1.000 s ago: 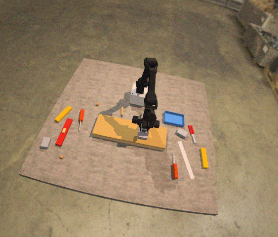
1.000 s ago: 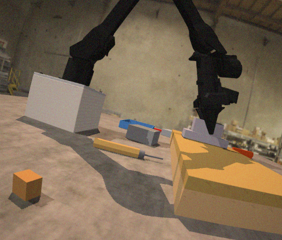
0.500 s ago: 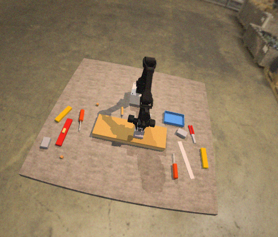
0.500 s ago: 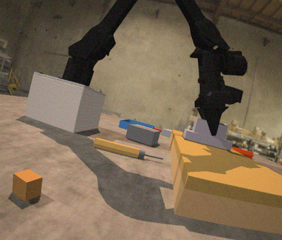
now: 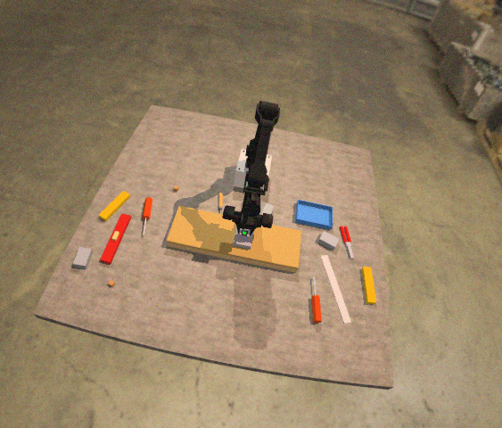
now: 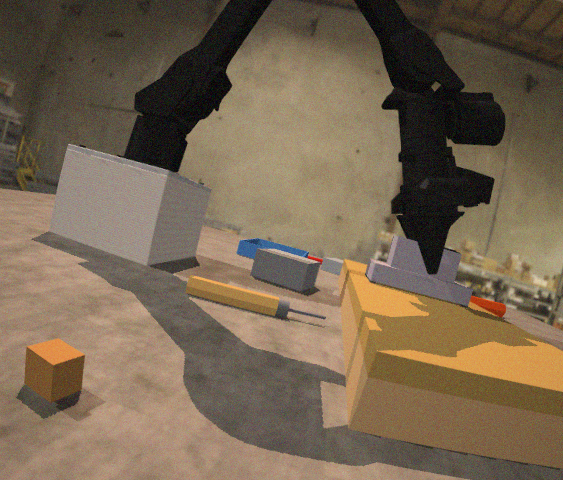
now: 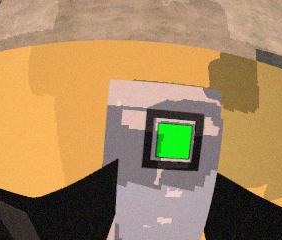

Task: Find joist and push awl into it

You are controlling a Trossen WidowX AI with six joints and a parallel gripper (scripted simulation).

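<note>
Stud finder (image 5: pixel 242 241) (image 6: pixel 418 281) (image 7: pixel 161 200): from the top view, I am pinching it in my gripper (image 5: pixel 244 227) (image 6: pixel 431 271) (image 7: pixel 161 168) over the floor panel (image 5: pixel 278 243) (image 6: pixel 483 377) (image 7: pixel 81 100), and its small light (image 5: pixel 244 233) (image 7: pixel 174 141) is glowing green. The awl (image 5: pixel 220 201) (image 6: pixel 240 297) is lying on the desk (image 5: pixel 172 313) (image 6: pixel 131 434) (image 7: pixel 131 20) behind the panel, on my base's side. The blue tray (image 5: pixel 314 215) (image 6: pixel 248 248) is sitting near one end of the panel, holding nothing.

In the exterior view, my fingertips are pointing down and clasping the stud finder's raised grip, while its wide base is resting flat on the panel. An orange cube (image 6: pixel 54 369) is sitting well apart from the awl.

In the wrist view, the green light is shining inside a dark square frame (image 7: pixel 150 140), and my black fingers are flanking the grey body.
</note>
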